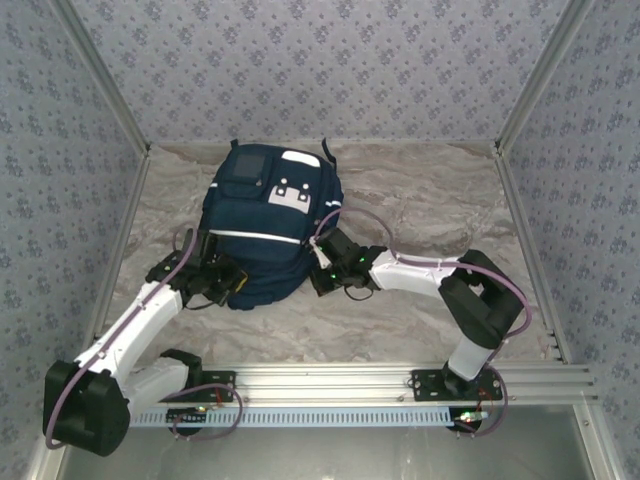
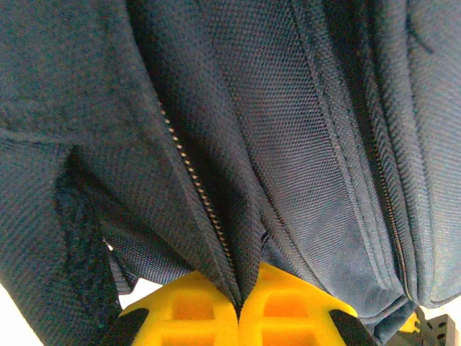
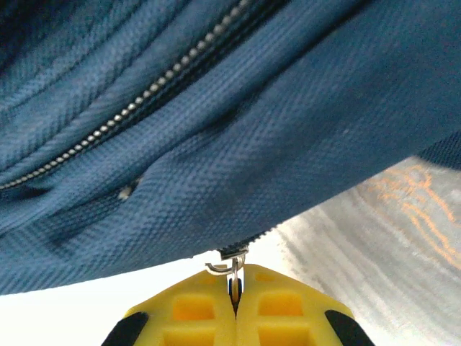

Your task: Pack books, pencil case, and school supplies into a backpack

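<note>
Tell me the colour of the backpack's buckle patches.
White patches on the navy fabric backpack; top external view.

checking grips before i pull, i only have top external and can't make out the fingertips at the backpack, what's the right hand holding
Observer: In the right wrist view, the right hand is shut on the metal zipper pull at the backpack edge.
Operator: and the other one
Observer: The left hand is shut too, pinching a fold of backpack fabric along a zipper line.
Operator: that zipper open
Observer: Its visible teeth look meshed.
</note>
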Motion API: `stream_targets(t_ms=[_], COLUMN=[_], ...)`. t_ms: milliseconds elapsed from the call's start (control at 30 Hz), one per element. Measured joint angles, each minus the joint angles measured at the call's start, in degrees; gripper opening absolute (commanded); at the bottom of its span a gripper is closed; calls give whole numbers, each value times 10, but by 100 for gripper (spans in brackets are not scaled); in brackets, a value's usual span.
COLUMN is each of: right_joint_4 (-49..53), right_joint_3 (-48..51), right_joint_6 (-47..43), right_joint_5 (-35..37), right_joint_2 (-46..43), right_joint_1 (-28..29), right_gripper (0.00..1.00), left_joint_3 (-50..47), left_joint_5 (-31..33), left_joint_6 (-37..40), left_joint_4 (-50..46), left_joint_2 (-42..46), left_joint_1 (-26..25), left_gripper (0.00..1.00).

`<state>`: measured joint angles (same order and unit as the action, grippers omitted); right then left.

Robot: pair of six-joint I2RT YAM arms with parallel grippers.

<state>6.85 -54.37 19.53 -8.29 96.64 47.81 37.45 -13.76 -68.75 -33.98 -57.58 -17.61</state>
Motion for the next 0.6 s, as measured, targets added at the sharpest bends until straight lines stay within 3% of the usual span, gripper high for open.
stream_targets(t_ms=[433, 600], right_joint_4=[-15, -16], right_joint_3=[-40, -51], right_joint_6=[-7, 13], right_joint_5=[-12, -30], right_joint_2=[47, 66], right_joint_1=[-101, -127], right_gripper=[3, 9], left_joint_3=[0, 0], left_joint_5=[-24, -35], left_joint_6=[40, 47], left_joint_4=[-3, -1], left_joint_2=[10, 10], left_joint_1=[3, 3], left_gripper=[0, 0])
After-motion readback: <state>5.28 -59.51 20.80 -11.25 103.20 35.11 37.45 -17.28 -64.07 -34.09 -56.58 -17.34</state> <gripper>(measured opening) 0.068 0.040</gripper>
